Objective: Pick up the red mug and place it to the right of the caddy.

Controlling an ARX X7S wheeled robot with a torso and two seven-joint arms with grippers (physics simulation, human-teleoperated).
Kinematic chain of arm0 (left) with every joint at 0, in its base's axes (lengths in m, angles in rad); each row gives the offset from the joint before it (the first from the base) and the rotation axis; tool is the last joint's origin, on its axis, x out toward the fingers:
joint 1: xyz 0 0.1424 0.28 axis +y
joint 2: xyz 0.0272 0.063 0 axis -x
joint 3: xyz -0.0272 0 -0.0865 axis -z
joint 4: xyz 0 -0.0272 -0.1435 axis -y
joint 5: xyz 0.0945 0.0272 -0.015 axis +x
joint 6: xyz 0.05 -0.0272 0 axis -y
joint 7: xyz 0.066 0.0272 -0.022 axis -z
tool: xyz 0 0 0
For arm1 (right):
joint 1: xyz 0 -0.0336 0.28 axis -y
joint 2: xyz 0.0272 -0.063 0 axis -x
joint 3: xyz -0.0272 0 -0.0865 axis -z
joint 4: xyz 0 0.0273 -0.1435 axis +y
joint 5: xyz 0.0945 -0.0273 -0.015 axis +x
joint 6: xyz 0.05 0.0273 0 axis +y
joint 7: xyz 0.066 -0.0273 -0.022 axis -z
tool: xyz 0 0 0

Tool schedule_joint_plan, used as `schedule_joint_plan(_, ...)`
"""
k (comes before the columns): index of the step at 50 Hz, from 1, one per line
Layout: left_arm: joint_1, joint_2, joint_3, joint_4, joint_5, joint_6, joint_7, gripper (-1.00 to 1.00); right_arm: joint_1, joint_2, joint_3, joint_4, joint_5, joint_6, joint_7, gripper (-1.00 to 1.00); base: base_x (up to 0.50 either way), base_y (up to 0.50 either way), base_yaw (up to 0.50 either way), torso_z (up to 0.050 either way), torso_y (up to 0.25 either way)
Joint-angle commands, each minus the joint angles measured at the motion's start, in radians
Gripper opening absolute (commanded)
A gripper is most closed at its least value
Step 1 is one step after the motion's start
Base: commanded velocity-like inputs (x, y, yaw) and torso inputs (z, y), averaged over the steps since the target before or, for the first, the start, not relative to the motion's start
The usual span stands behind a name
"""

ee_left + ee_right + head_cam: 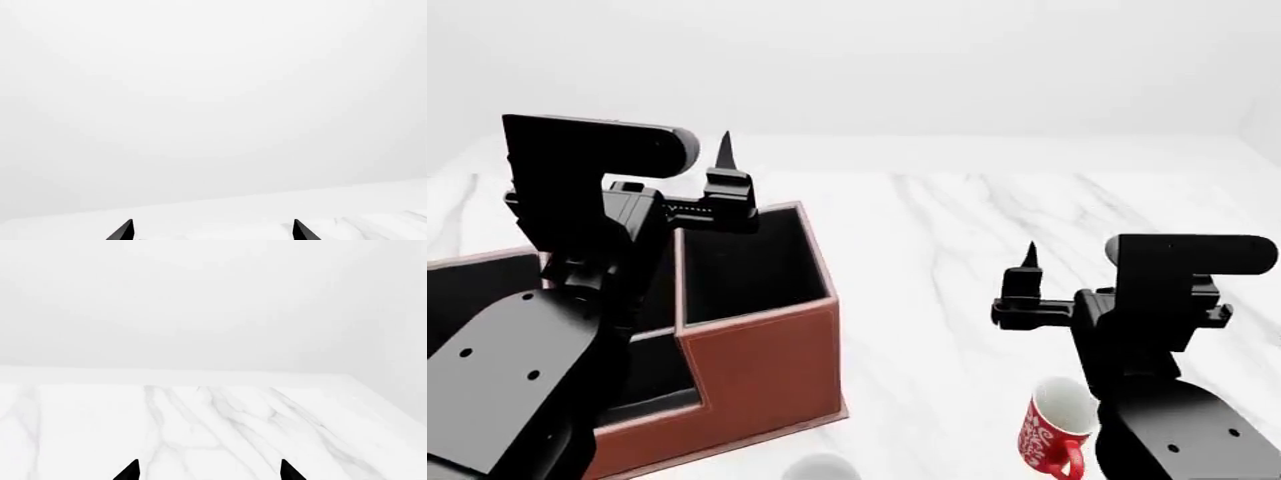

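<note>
A: From the head camera we see the caddy [754, 330] on the white marbled worktop [961, 230], at the left of the view, its black-lined compartments open upward. Our left arm rises over it, and the left tool [723, 170] sits above the caddy's tall rear compartment.

B: And the red mug [1054, 432]?

A: It lies low in that view, toward the right, on the worktop well apart from the caddy. It looks tipped, its white inside facing up and to the right, the handle at the bottom. Our right arm is just beside it and covers its right edge. The right tool [1028, 275] hangs above the worktop, higher in the view than the mug, and nothing is in it.

B: Can we tell from there how the tools stand?

A: Not well; only one dark fingertip of each shows clearly. A pale rounded thing [821, 467] also peeks in at the bottom edge, near the caddy's front corner; we cannot tell what it is.

B: The left wrist camera, then?

A: We see the left tool [213, 231] as two black tips set wide apart, released, nothing between them. Beyond them is a strip of worktop [267, 215] and a blank pale wall.

B: And the right wrist?

A: Much the same: the right tool [210, 471] is spread wide and holds nothing. Veined worktop [200, 415] stretches ahead to its far edge. Neither mug nor caddy shows in either wrist view.
</note>
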Motion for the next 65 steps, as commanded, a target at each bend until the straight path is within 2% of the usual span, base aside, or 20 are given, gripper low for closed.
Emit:
schedule_joint_plan(1,0.005,-0.003,-0.001,0.007,-0.008,0.000,-0.005,1.00,-0.193,0.069,0.278,-0.354,0.309,0.250,0.128,1.00,0.00,0.00,0.00,0.000,0.000)
schedule_joint_plan(3,0.006,-0.003,-0.001,0.011,-0.011,-0.002,-0.006,1.00,-0.290,0.154,0.292,-0.354,0.503,0.152,0.273,1.00,0.00,0.00,0.00,0.000,0.000)
schedule_joint_plan(6,0.009,-0.003,-0.001,0.010,-0.013,0.000,-0.006,1.00,-0.425,0.212,0.273,-0.352,0.508,-0.001,0.298,1.00,0.00,0.00,0.00,0.000,0.000)
schedule_joint_plan(10,0.006,-0.006,0.002,0.007,-0.013,0.001,-0.009,1.00,-0.524,0.235,0.267,-0.349,0.471,-0.088,0.310,1.00,0.00,0.00,0.00,0.000,0.000)
schedule_joint_plan(20,0.005,-0.010,0.004,0.011,-0.017,0.001,-0.015,1.00,-0.702,0.218,0.191,-0.309,0.359,-0.238,0.249,1.00,0.00,0.00,0.00,0.000,0.000)
schedule_joint_plan(32,0.003,-0.015,0.004,0.009,-0.020,0.005,-0.023,1.00,-0.832,0.203,0.098,-0.244,0.254,-0.350,0.188,1.00,0.00,0.00,0.00,0.000,0.000)
schedule_joint_plan(40,0.009,-0.020,0.013,0.004,-0.018,0.016,-0.026,1.00,-0.850,0.196,0.046,-0.198,0.221,-0.383,0.161,1.00,0.00,0.00,0.00,0.000,0.000)
schedule_joint_plan(65,0.010,-0.028,0.015,0.006,-0.030,0.021,-0.037,1.00,-0.793,0.193,0.033,-0.100,0.243,-0.359,0.165,1.00,0.00,0.00,0.00,0.000,0.000)
